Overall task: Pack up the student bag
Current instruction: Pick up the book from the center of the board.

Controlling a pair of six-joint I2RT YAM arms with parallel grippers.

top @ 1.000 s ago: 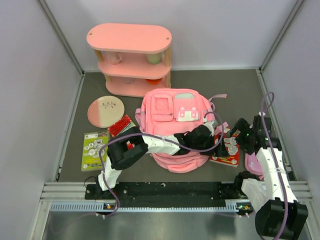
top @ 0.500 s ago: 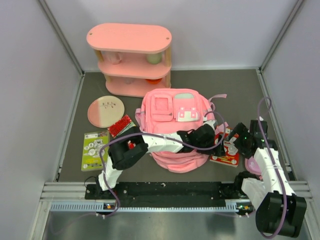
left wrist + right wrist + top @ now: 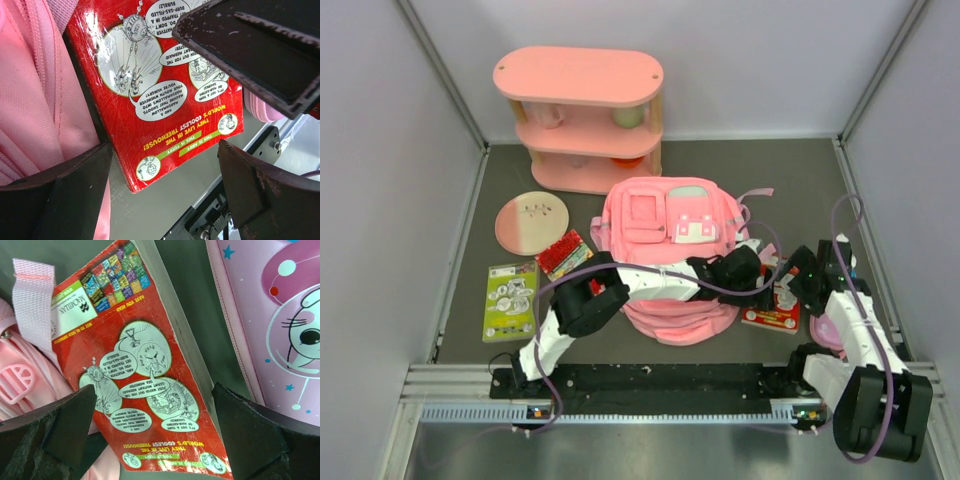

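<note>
Dark table (image 3: 800,180), walled left, right and far. Near right, the left gripper (image 3: 160,195) and right gripper (image 3: 150,437) hover with jaws spread over the red book (image 3: 150,365), which lies tight between the student bag (image 3: 660,225) and the pencil case (image 3: 280,315).

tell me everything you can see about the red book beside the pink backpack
The red book is a thick paperback, its glossy, scuffed red cover facing up, printed with white cartoon speech bubbles, yellow and green lettering and a strip of tiny cover pictures; pale page edges show along one side. It lies flat on the dark table, close beside the student bag and apart from the pencil case. The open left gripper and right gripper hover over it; neither grips it.
</note>
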